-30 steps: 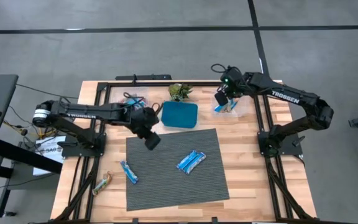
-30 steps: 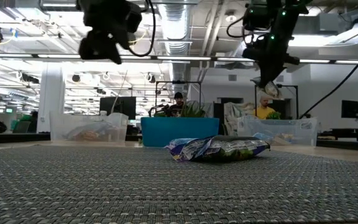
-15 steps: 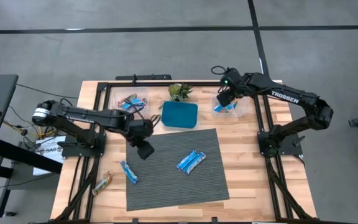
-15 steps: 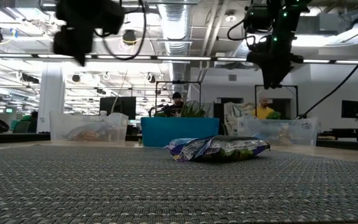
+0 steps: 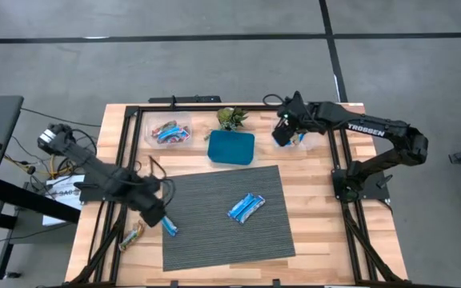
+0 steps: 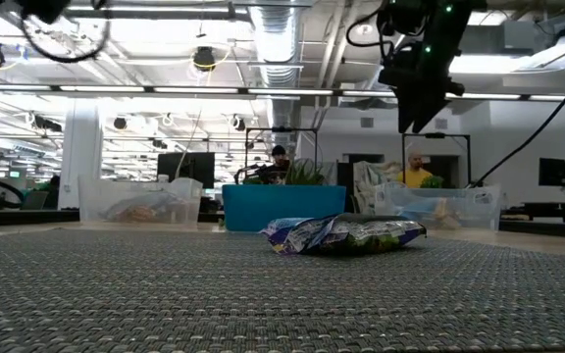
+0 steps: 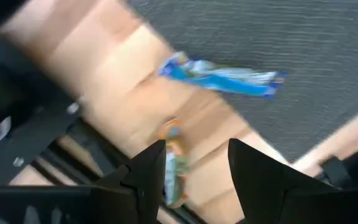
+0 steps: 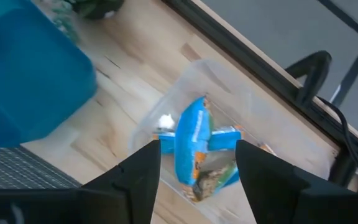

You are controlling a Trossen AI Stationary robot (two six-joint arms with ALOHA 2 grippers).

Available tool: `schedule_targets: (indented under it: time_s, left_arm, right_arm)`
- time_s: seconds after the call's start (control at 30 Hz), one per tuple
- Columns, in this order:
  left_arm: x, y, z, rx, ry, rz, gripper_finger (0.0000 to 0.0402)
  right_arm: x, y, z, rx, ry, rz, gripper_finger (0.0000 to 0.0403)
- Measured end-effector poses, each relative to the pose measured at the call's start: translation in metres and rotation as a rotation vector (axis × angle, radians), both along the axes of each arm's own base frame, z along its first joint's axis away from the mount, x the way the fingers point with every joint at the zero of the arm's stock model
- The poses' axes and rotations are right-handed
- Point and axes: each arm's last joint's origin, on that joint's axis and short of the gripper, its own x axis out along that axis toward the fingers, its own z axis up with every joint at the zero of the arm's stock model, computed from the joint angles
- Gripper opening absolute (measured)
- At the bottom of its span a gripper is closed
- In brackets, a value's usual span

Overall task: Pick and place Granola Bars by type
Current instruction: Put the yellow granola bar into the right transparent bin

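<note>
Wooden table (image 5: 310, 232) with a grey mat (image 5: 230, 236) on it, two bars (image 5: 246, 208) mid-mat and a blue one (image 5: 167, 223) at its left edge, a tan one (image 5: 131, 235) on bare wood just beside. Your left gripper (image 5: 154, 214) hangs over those two, jaws spread and empty. Right gripper (image 5: 282, 133) is above the far-right bin (image 8: 194, 140) of blue bars, jaws spread too. Watch out: drop in between them and you might snag both types, or shove the tan bar toward the frame.
</note>
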Motion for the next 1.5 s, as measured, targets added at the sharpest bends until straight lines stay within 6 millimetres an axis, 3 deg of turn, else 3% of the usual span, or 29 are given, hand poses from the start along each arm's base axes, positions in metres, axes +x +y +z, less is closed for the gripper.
schedule_targets:
  time_s: [0.1,0.23,0.37,0.5,0.93,1.37,1.5]
  left_arm:
    - [-0.025,0.004,-0.008,-0.024,-0.049,0.06,0.0167]
    - [-0.049,0.012,-0.034,-0.151,-0.144,0.084,0.0167]
    - [-0.053,0.008,-0.053,-0.315,-0.222,0.099,0.0167]
    - [-0.061,0.0,-0.074,-0.295,-0.098,0.148,0.0167]
    - [-0.056,-0.047,-0.111,-0.201,0.081,0.209,0.0167]
    - [-0.046,-0.067,-0.144,-0.14,0.18,0.204,0.0167]
    - [-0.045,-0.067,-0.146,-0.139,0.185,0.203,0.0146]
  right_arm:
    - [0.003,0.002,0.001,-0.003,-0.016,0.013,0.0198]
    - [0.003,0.004,0.0,0.024,-0.029,0.029,0.0193]
    - [0.003,0.005,0.0,0.061,-0.039,0.033,0.019]
    - [0.003,0.007,-0.001,0.076,-0.041,0.028,0.0189]
    - [0.004,0.008,0.0,0.074,-0.045,0.032,0.0182]
    - [0.006,0.008,0.0,0.066,-0.063,0.033,0.0178]
    - [0.006,0.008,0.0,0.065,-0.065,0.033,0.0178]
